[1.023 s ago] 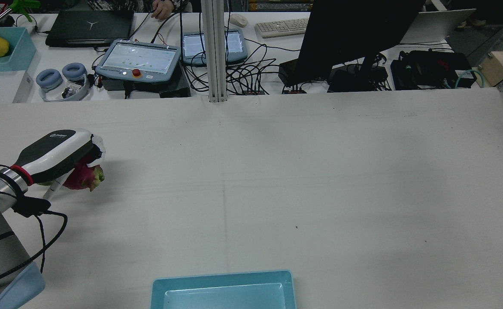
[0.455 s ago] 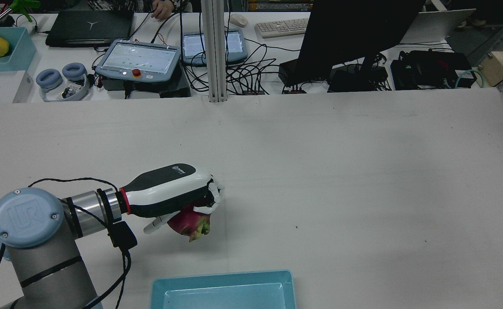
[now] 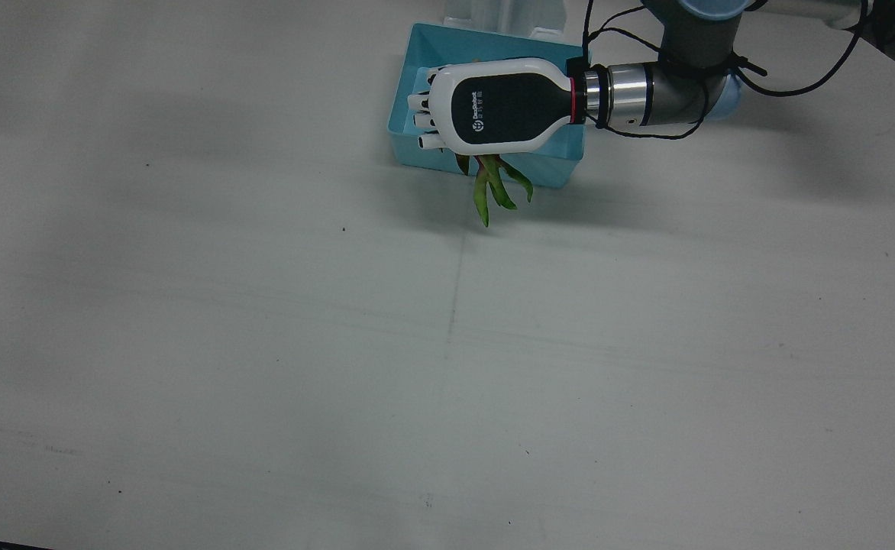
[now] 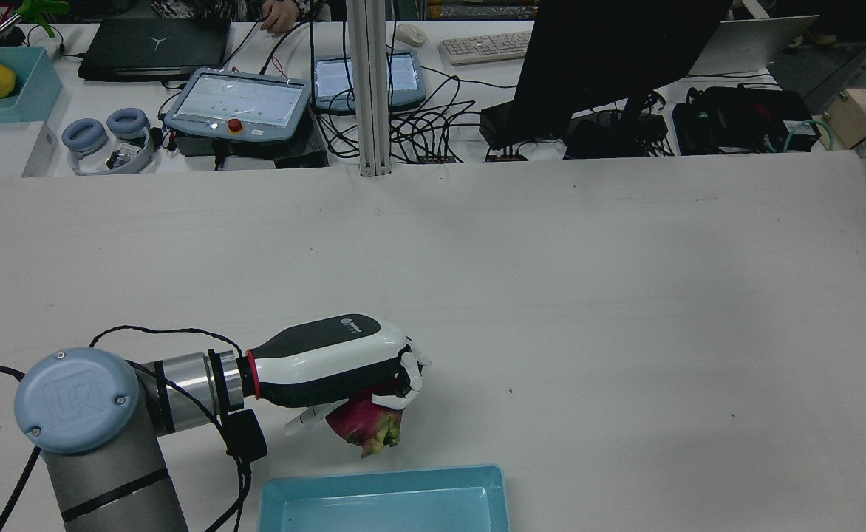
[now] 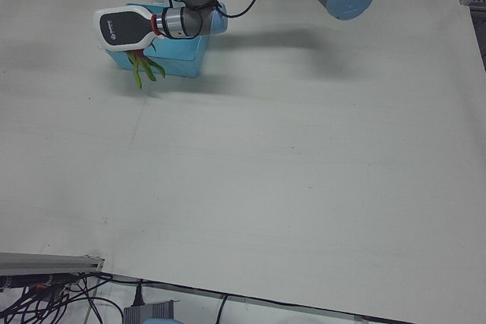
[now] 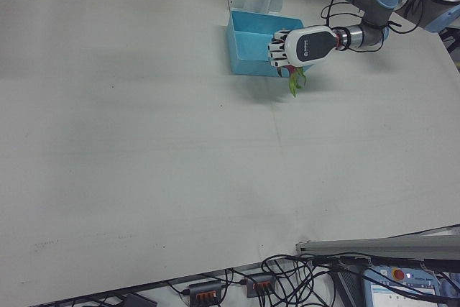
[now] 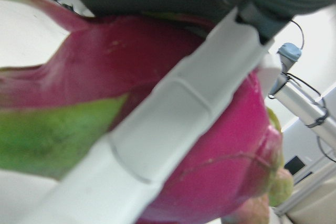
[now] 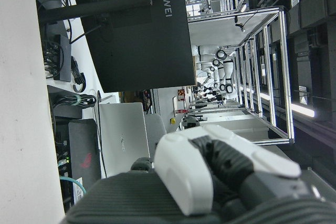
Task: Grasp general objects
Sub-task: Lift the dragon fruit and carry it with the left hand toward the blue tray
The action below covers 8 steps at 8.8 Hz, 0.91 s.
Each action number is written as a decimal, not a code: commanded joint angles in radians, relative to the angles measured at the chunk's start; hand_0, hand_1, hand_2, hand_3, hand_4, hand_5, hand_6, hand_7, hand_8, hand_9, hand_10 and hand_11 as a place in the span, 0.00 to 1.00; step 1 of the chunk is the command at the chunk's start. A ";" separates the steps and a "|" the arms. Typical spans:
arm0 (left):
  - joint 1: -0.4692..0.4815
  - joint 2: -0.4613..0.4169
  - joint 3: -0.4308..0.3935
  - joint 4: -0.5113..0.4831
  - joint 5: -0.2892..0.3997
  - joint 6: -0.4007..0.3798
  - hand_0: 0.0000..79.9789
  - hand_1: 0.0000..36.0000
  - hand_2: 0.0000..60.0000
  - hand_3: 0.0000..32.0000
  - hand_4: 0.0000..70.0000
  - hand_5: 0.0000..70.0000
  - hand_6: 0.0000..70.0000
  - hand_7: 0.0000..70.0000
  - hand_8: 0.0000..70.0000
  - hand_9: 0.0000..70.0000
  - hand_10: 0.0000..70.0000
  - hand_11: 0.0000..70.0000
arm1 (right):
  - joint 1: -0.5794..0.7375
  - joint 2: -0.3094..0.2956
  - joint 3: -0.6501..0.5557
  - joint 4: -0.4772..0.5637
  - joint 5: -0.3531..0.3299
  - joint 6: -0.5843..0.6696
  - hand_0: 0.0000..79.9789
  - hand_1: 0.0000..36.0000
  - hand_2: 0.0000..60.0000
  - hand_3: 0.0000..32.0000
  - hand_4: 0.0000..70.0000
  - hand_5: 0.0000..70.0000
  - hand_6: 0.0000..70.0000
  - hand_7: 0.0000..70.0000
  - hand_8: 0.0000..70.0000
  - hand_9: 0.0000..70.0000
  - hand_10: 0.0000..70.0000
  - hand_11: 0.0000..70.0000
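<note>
Dragon fruit [image 4: 365, 427], magenta skin with green leafy tips, hangs under the left hand [image 4: 337, 362], lifted clear of the white table [image 4: 551, 295]. Rear view, left to right: the left arm's blue joint cap [image 4: 77, 400] at the lower left, silver wrist, then the black-and-white hand reaching right with its fingers [image 4: 412, 374] curled over the top of the fruit. The fruit's green end points down, just short of the far rim of the blue tray [image 4: 385, 496], which sits at the bottom edge, centre.

Front view: the left hand [image 3: 493, 107] lies palm down over the tray [image 3: 562, 172]; most of the fruit is hidden beneath it, only the green leaves [image 3: 493, 187] sticking out past the tray's near wall. Whether the fruit's body is over the tray or just outside it cannot be told with certainty.

Left-front view: same hand [image 5: 125, 26] at the tray's [image 5: 186, 66] end, leaves dangling below.

Left hand view: one white finger [image 7: 173, 124] crosses the fruit's [image 7: 231, 150] red skin, pressed against it. Left hand is clasped around the fruit.

Right hand view: part of the right hand [image 8: 210, 177] shows against a dark monitor [image 8: 142, 30]; whether it is spread or clenched cannot be told.
</note>
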 commanded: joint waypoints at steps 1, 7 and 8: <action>0.076 0.055 0.039 -0.328 0.111 -0.238 1.00 1.00 1.00 0.00 1.00 1.00 1.00 1.00 1.00 1.00 1.00 1.00 | 0.000 0.000 0.000 0.000 0.000 0.000 0.00 0.00 0.00 0.00 0.00 0.00 0.00 0.00 0.00 0.00 0.00 0.00; 0.076 0.157 0.124 -0.697 0.128 -0.424 1.00 1.00 1.00 0.00 0.25 1.00 0.82 1.00 0.15 0.24 0.82 1.00 | 0.000 0.000 -0.002 0.000 0.000 0.000 0.00 0.00 0.00 0.00 0.00 0.00 0.00 0.00 0.00 0.00 0.00 0.00; 0.070 0.157 0.123 -0.691 0.128 -0.424 1.00 1.00 1.00 0.00 0.09 1.00 0.56 1.00 0.10 0.19 0.69 1.00 | 0.000 0.000 -0.002 0.000 0.000 0.000 0.00 0.00 0.00 0.00 0.00 0.00 0.00 0.00 0.00 0.00 0.00 0.00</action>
